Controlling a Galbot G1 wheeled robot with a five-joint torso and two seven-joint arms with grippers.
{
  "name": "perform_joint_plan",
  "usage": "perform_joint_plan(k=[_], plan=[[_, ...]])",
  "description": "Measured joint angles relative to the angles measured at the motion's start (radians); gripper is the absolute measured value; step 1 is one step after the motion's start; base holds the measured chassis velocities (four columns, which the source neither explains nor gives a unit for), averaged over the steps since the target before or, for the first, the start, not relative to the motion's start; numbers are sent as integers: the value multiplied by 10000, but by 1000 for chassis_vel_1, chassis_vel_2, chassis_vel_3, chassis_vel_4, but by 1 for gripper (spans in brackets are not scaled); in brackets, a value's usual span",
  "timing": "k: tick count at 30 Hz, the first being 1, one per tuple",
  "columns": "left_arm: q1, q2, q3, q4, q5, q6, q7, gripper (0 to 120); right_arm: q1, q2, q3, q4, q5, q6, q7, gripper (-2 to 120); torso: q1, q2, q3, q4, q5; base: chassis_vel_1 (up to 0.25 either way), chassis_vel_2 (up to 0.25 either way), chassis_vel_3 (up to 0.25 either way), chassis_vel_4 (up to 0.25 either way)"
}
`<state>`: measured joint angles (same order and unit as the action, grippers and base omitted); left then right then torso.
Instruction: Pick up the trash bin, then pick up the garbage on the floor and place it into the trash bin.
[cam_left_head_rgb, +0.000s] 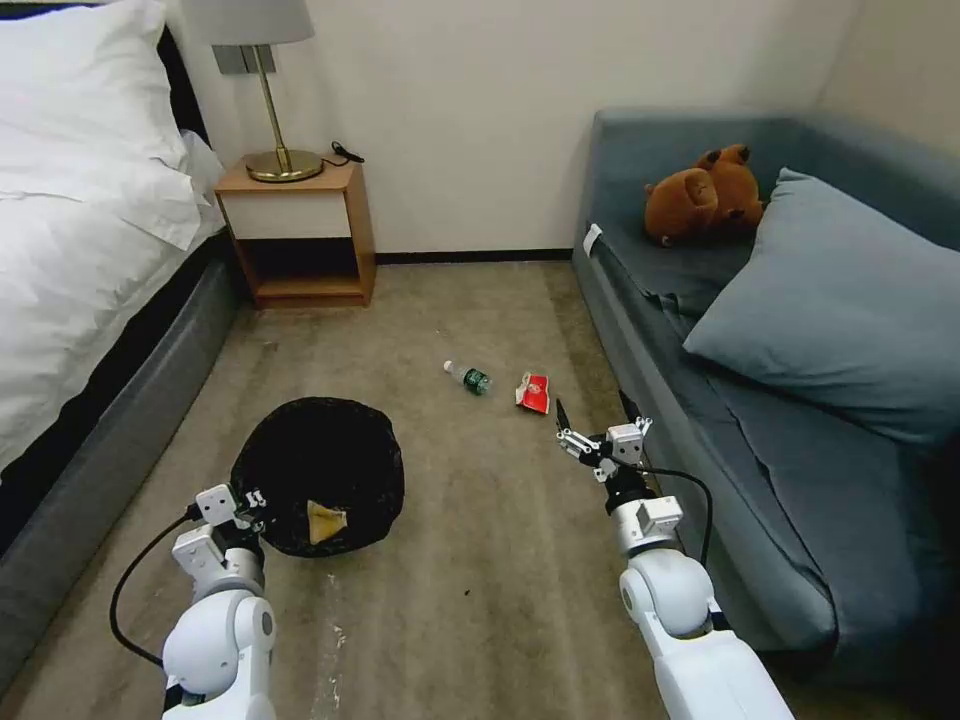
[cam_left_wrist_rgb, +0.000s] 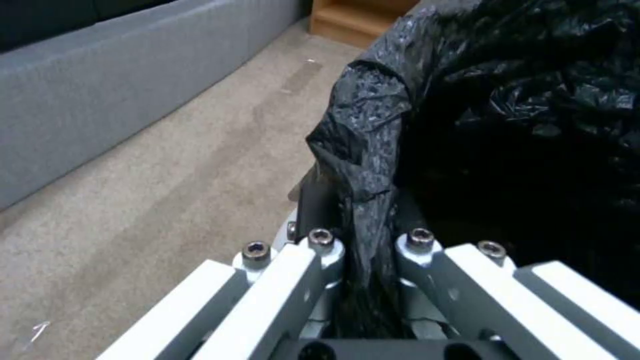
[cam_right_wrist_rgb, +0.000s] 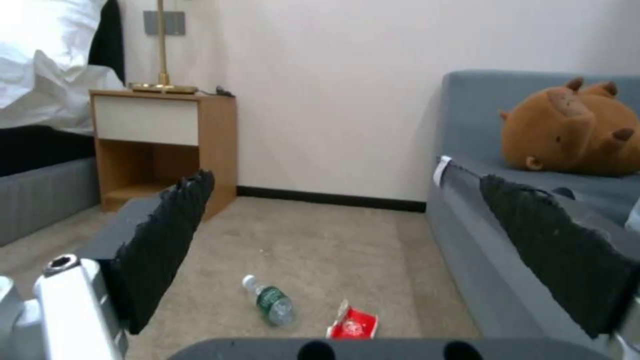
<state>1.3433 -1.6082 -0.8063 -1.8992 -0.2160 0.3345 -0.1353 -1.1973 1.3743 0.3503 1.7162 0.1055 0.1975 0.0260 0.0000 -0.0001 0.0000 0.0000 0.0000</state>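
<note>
The trash bin (cam_left_head_rgb: 320, 470), lined with a crinkled black bag, hangs tilted on my left gripper (cam_left_head_rgb: 252, 498), which is shut on its near rim. In the left wrist view the jaws (cam_left_wrist_rgb: 363, 225) pinch the bag's fold (cam_left_wrist_rgb: 367, 150). A tan crumpled paper piece (cam_left_head_rgb: 326, 521) lies inside the bin. On the beige carpet floor (cam_left_head_rgb: 480, 580) lie a small clear bottle with a green label (cam_left_head_rgb: 468, 377) (cam_right_wrist_rgb: 270, 301) and a red-and-white packet (cam_left_head_rgb: 533, 392) (cam_right_wrist_rgb: 353, 324). My right gripper (cam_left_head_rgb: 597, 432) (cam_right_wrist_rgb: 343, 180) is open, hovering just right of and nearer than the packet, holding nothing.
A bed (cam_left_head_rgb: 80, 250) runs along the left and a grey sofa (cam_left_head_rgb: 800, 420) along the right, close beside my right arm. On the sofa lie a brown plush toy (cam_left_head_rgb: 705, 195) and a pillow (cam_left_head_rgb: 840, 300). A wooden nightstand (cam_left_head_rgb: 300, 235) with a lamp stands at the back wall.
</note>
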Motion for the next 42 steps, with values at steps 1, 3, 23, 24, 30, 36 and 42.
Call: perform_joint_plan(k=[1, 3, 23, 24, 30, 36, 42], plan=[[-3, 0, 1, 0, 5, -1, -3, 3, 5, 2, 0, -31, 0, 12, -6, 100, 0, 0, 0, 0, 0, 0, 0, 0, 0], [-5, 1, 2, 0, 10, -1, -5, 3, 5, 5, 3, -60, -5, 23, -12, 100, 0, 0, 0, 0, 0, 0, 0, 0, 0], [51, 1, 34, -26, 75, -55, -17, 3, -116, -3, 148, -225, -24, 228, -263, 96, 0, 0, 0, 0, 0, 0, 0, 0, 0], [51, 1, 34, -26, 75, -55, -17, 3, -116, -3, 148, -225, -24, 228, -263, 96, 0, 0, 0, 0, 0, 0, 0, 0, 0], [53, 1, 43, -23, 82, -116, -21, 3, -160, 2, 161, -274, -12, 286, -358, 96, 0, 1, 0, 0, 0, 0, 0, 0, 0], [56, 1, 41, -15, 89, -136, -26, 3, -170, 0, 191, -298, 24, 291, -509, 99, 0, 1, 0, 0, 0, 0, 0, 0, 0], [36, 1, 53, -14, 124, -137, -35, 3, -156, 7, 200, -328, 36, 315, -549, 100, 0, 0, 0, 0, 0, -68, 55, 65, -56]])
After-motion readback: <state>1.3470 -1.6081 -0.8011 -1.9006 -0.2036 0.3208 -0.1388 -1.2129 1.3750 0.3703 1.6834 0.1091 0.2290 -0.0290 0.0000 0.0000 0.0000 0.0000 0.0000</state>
